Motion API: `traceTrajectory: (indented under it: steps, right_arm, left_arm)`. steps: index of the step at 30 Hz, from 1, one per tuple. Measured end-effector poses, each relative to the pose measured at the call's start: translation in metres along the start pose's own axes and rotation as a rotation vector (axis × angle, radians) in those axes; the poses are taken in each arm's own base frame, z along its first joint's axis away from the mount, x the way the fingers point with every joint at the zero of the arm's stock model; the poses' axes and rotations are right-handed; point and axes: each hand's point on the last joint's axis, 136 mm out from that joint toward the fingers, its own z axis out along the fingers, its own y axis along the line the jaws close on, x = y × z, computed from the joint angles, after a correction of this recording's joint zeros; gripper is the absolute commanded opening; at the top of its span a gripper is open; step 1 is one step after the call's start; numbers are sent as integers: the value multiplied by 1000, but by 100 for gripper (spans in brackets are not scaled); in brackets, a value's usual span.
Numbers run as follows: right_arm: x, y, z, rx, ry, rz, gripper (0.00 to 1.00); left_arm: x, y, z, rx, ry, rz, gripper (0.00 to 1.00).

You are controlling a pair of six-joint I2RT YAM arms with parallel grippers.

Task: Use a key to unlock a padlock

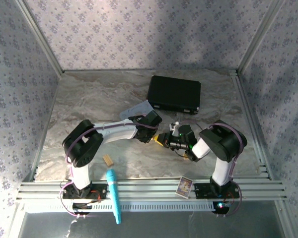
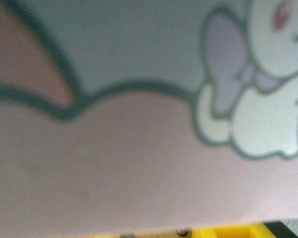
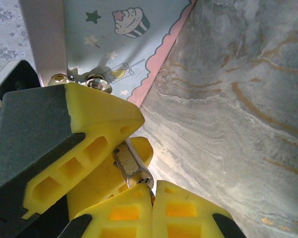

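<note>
— Where is the padlock point(image 3: 131, 164)?
— It looks lifted off the table point(image 3: 238, 124). It is squeezed between the yellow fingers point(image 3: 102, 116) of our left gripper point(image 1: 158, 139). We think we hold it in the air so the end with the hole faces our other hand.
— And the right gripper point(image 3: 154, 192)?
— Its two yellow pads are pressed tight together, right under the lock. A tiny silver bit pokes out on top of them. We take that for the key point(image 3: 148, 183). It touches the lock's end, just by the dark hole.
— Is the key in?
— We can't tell. It's too small, and the pads hide most of it.
— Why are both hands so close?
— One hand has to stop the lock from spinning while the other pushes and turns. That's our guess.
— What's the pretty thing behind?
— The pastel tin point(image 3: 102, 44), with a cupcake and stars. Our left wrist camera is so near it that the bunny on it looks blurry.
— What could go wrong?
— The key is tiny. If we twist too hard, it may slip out of the pads and drop.
</note>
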Motion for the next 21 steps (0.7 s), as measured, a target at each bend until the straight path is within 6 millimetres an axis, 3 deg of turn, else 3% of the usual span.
traceTrajectory:
  steps: [5, 10, 14, 18, 21]
  right_arm:
    - [6, 0, 1, 27, 7, -11, 0]
    - [14, 7, -6, 178, -56, -162, 0]
    - [10, 3, -11, 194, -41, -153, 0]
    - [11, 1, -7, 167, 20, -127, 21]
    - [15, -1, -5, 166, 49, -134, 26]
  left_arm:
    - [0, 2, 0, -7, 3, 31, 19]
    - [7, 5, -3, -9, 29, 46, 18]
    - [12, 4, -4, 2, 47, 50, 17]
    - [11, 4, -4, 18, 39, 55, 17]
    - [10, 8, -6, 18, 41, 58, 18]
